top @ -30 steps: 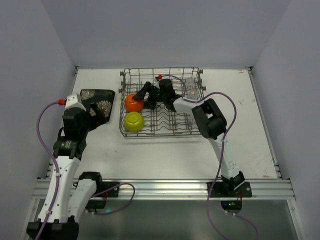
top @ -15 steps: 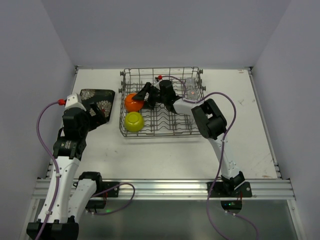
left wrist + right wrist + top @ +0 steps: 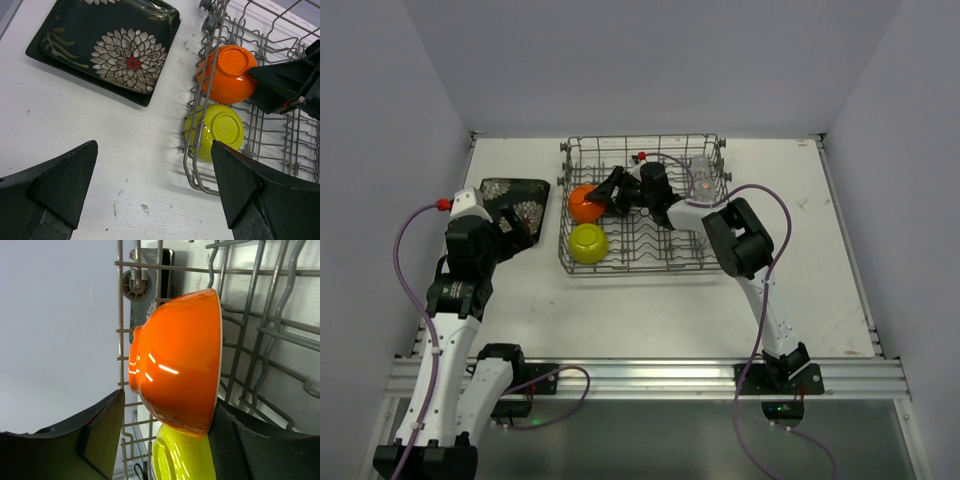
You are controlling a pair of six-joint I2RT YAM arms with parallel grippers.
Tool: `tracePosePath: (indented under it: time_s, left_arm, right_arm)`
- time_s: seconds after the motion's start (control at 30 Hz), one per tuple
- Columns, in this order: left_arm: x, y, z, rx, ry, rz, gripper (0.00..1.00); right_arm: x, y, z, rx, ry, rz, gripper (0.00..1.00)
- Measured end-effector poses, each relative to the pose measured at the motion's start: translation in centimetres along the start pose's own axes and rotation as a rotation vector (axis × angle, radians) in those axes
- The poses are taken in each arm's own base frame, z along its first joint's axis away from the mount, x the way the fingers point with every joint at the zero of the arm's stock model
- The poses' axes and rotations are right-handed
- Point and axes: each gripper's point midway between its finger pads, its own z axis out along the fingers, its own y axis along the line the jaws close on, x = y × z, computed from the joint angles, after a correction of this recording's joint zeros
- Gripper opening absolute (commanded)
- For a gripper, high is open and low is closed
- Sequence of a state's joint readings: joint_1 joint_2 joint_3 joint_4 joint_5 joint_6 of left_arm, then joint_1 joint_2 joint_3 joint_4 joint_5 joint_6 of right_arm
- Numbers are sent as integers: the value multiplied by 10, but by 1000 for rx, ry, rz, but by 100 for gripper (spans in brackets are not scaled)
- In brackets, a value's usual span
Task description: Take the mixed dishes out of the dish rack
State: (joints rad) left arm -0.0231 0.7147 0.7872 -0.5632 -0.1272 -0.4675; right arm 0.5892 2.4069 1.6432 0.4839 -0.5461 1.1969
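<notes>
The grey wire dish rack (image 3: 642,262) holds an orange bowl (image 3: 583,204) and a yellow-green bowl (image 3: 588,243) on edge at its left end, and a clear glass (image 3: 703,176) at the back right. My right gripper (image 3: 607,195) is open inside the rack, its jaws on either side of the orange bowl (image 3: 177,365). The right finger sits at the rim and the left finger stands apart. The flowered black plate (image 3: 107,47) lies on the table left of the rack. My left gripper (image 3: 155,185) is open and empty above the table beside it. The teal-centred plate is out of view.
The rack's upright tines (image 3: 240,340) and left wall wires (image 3: 192,165) crowd the bowls. The yellow-green bowl (image 3: 180,457) leans just under the orange one. White walls close the table on the left, back and right.
My right gripper has shifted slightly inside the rack, closer round the orange bowl. The left arm has not moved.
</notes>
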Motion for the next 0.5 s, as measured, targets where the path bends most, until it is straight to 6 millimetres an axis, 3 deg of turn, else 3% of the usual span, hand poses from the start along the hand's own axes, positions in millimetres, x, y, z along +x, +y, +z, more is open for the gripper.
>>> tracePosePath:
  time_s: [0.47,0.5]
  left_arm:
    - [0,0,0,2,0,1,100]
    - [0,0,0,2,0,1,100]
  right_arm:
    - [0,15,0,-58,1,0,48]
    - [0,17,0,-64,3,-2,42]
